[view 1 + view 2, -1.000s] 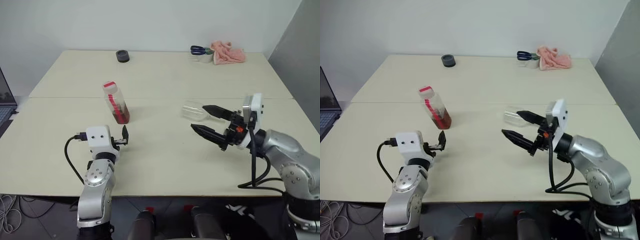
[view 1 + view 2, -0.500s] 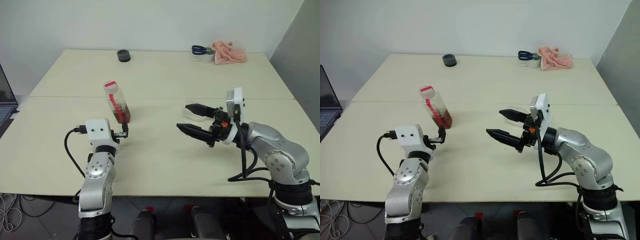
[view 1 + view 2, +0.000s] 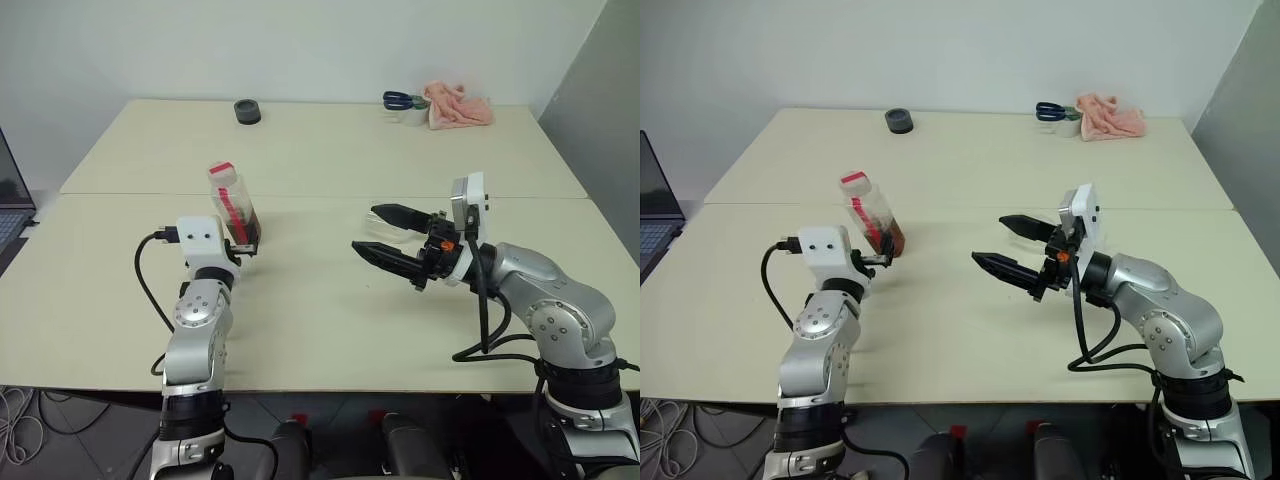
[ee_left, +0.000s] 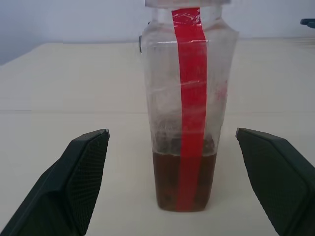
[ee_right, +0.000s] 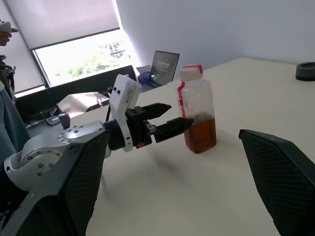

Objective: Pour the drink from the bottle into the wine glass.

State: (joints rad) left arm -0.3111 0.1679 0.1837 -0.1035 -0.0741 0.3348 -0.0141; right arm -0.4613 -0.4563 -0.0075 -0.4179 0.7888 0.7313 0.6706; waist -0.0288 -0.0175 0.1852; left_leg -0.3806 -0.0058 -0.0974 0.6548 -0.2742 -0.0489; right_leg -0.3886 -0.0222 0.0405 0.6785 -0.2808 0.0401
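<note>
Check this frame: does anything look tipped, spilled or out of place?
The wine glass, seen between the open fingers of the right gripper, seems to lie on its side rather than stand, though it is partly hidden. The bottle stands upright; no spill visible.

clear bottle (image 4: 187, 98), red strip, brown drink (image 4: 167, 179)

At the table's (image 3: 330, 150) far edge sit a dark round container (image 3: 246, 111), blue-handled scissors (image 3: 397, 100) and a pink cloth (image 3: 458, 107); a laptop (image 3: 12, 205) shows at far left.
</note>
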